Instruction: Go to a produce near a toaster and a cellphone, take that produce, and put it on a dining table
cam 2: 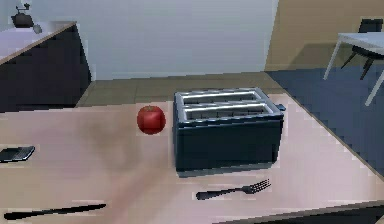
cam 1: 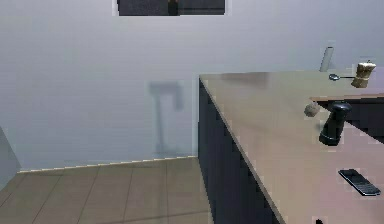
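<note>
The state of the claw cannot be told, nor can the apple's place relative to it. In the arm side view a red apple is seen resting on the counter, just beside the left end of a dark toaster and not touching it. A phone is laid near the counter's left edge, well apart from the apple. A fork is laid before the toaster. A white table is seen at the upper right.
</note>
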Robot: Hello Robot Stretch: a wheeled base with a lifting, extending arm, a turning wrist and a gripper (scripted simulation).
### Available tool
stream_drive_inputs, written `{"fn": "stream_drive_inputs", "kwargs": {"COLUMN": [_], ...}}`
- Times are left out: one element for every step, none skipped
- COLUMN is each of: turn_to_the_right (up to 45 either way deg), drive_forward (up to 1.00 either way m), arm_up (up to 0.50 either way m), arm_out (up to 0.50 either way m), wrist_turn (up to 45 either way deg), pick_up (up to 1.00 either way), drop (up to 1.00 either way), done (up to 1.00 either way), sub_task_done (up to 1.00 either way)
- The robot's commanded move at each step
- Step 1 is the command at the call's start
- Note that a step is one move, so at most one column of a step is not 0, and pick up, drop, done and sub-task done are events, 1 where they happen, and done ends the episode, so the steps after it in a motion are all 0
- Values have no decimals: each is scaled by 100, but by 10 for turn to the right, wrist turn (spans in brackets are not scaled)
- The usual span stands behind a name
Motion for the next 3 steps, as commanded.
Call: {"fn": "stream_drive_inputs", "kwargs": {"turn_to_the_right": [0, 0, 0], "drive_forward": [0, 0, 0], "arm_up": [38, 0, 0], "arm_out": [0, 32, 0], "wrist_turn": [0, 0, 450], "pick_up": [0, 0, 0], "drop": [0, 0, 0], "done": [0, 0, 0], "sub_task_done": [0, 0, 0]}}
